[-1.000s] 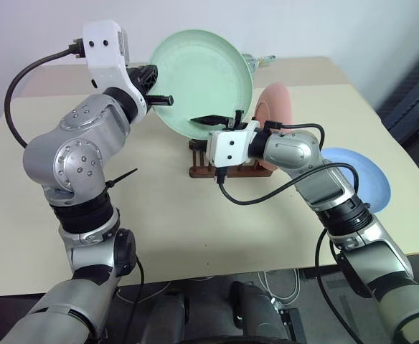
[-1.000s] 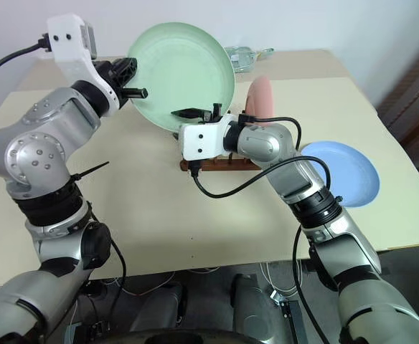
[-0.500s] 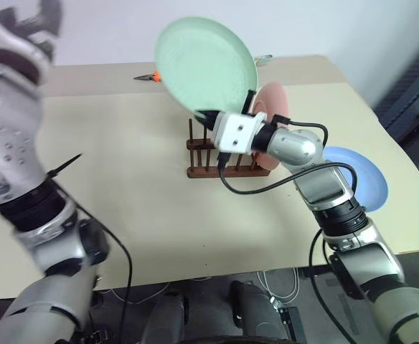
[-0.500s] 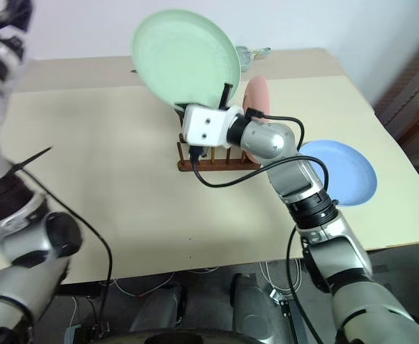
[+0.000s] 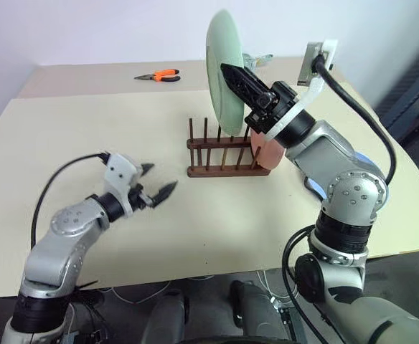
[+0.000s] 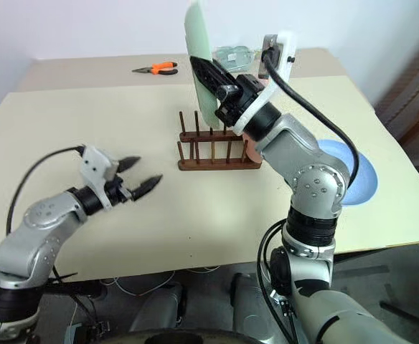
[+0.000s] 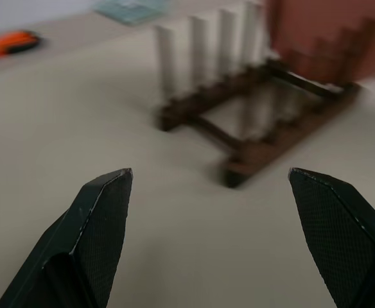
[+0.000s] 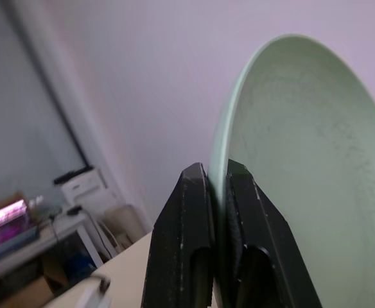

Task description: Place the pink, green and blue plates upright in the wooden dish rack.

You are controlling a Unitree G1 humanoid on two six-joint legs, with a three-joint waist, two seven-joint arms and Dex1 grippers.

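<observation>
My right gripper [image 5: 225, 69] is shut on the rim of the pale green plate [image 5: 221, 64], holding it upright and edge-on above the wooden dish rack [image 5: 217, 170]. The right wrist view has the two fingers [image 8: 187, 212] pinching the green plate [image 8: 303, 160]. The pink plate [image 5: 269, 155] stands in the rack's right end, partly hidden by my right arm. The blue plate [image 6: 362, 174] lies flat on the table behind that arm. My left gripper [image 5: 161, 177] hovers open and empty low over the table, left of the rack [image 7: 258, 128].
Orange-handled pliers [image 5: 159, 74] lie at the back of the table. A clear object [image 6: 231, 51] sits at the far edge behind the green plate. Bare tabletop [image 5: 195, 222] stretches in front of the rack.
My left gripper let go of the green plate, opened and dropped down to the left. My right gripper closed on the rim, rolled the plate from face-on to edge-on and lifted it slightly.
</observation>
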